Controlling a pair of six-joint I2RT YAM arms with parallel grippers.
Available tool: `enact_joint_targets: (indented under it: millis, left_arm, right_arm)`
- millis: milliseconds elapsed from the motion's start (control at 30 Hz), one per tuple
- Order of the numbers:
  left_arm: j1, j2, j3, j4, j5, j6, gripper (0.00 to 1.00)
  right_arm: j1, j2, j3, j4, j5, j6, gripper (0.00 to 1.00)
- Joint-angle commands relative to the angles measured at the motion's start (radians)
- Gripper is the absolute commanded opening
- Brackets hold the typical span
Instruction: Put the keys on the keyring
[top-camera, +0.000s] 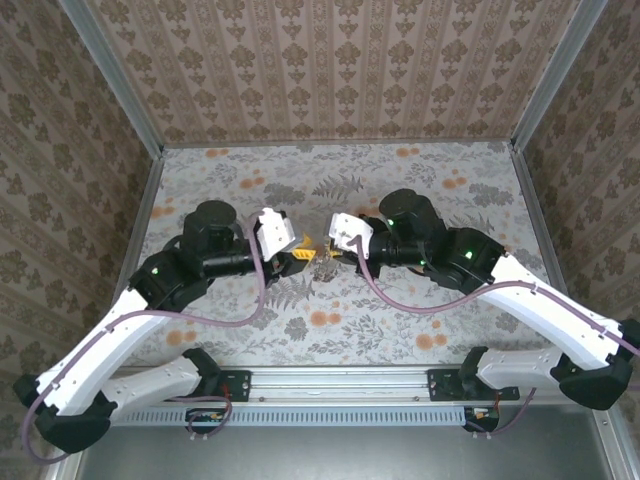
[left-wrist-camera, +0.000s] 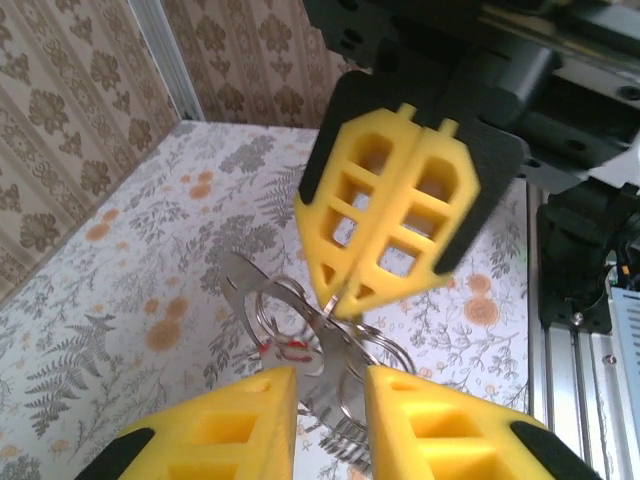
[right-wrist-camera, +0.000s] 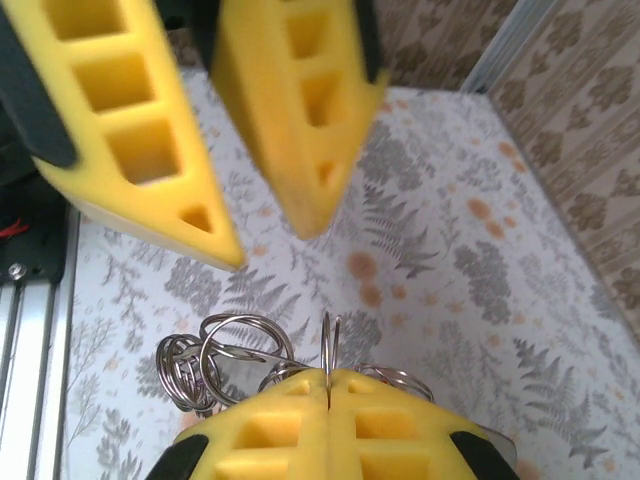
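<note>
1. Hands meet tip to tip over the middle of the counter. The right hand is clenched, its fingers pressed flat together on a wire keyring that stands on edge just past its fingertips.
2. The left hand is released. Its two fingers are spread, nothing is clamped between them, and the gap faces the right hand's pinch.
3. The keys are flat silver pieces tangled in a bunch with spare rings. They sit just beyond the left fingertips and directly under the right hand's tips. A red fleck shows in the tangle.
4. The bunch hangs from the pinched keyring, clear of the counter.
5. The one clear key blade runs on a slant across the front of the left hand, from its far left in towards the right hand's pinch. That puts it neither in line with the left hand's gap nor square to it.
6. The held keyring is edge-on to the right wrist camera, its plane in line with the seam between that hand's fingers.
7. Judgement: the left hand is free, so the pick falls to it. It would have to close on the blade's flat faces and steer the head hole to the keyring's split. The split itself is too fine to make out.
</note>
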Motion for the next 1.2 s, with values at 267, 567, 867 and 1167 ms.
enact_joint_targets:
  millis: [267, 567, 867, 1167]
  left_arm:
    - [-0.017, 0.027, 0.01, 0.022, 0.061, 0.06, 0.24]
    - [-0.036, 0.036, 0.005, -0.004, 0.08, 0.064, 0.24]
    - [-0.056, 0.05, 0.01, -0.031, 0.048, 0.076, 0.21]
    - [-0.067, 0.053, 0.01, -0.045, 0.047, 0.092, 0.0]
  right_arm:
    - [0.018, 0.037, 0.088, -0.1, -0.081, -0.028, 0.0]
    - [0.017, 0.034, 0.089, -0.078, -0.131, -0.016, 0.0]
    - [0.016, 0.03, 0.088, -0.067, -0.152, -0.013, 0.0]
    - [0.016, 0.012, 0.075, -0.044, -0.157, -0.014, 0.0]
